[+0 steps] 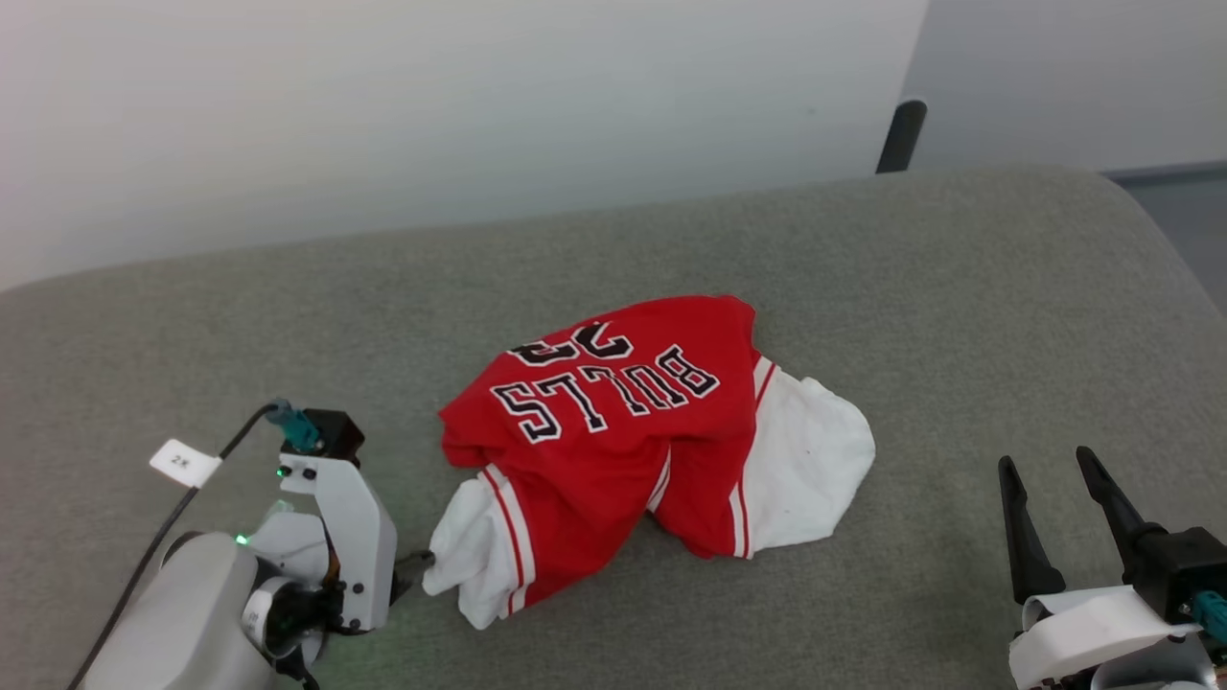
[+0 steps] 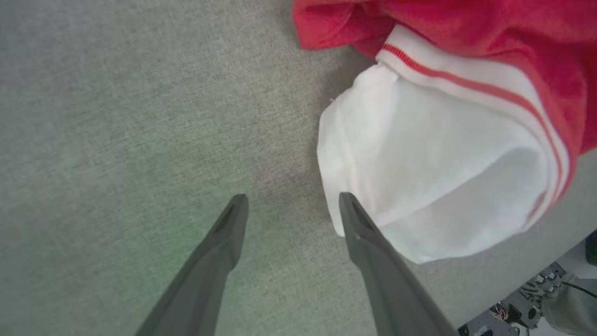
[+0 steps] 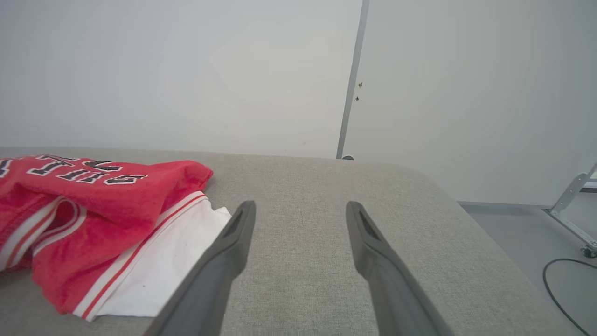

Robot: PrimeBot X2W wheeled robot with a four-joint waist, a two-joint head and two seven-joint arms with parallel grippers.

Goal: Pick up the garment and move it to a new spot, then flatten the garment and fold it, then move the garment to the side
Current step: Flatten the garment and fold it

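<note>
The garment, a red jersey with black white-edged lettering and white sleeves, lies crumpled in the middle of the grey padded surface. My left gripper is low at the lower left and points at the near white sleeve. In the left wrist view the left gripper is open, with bare fabric between its fingers and one fingertip at the sleeve's edge. My right gripper stands open at the lower right, apart from the garment. In the right wrist view the garment lies left of the open right gripper.
A white wall runs behind the surface, and a black post rises at its back right. The surface rounds off at the right, where floor, a cable and a metal frame show. A white tag hangs on my left arm's cable.
</note>
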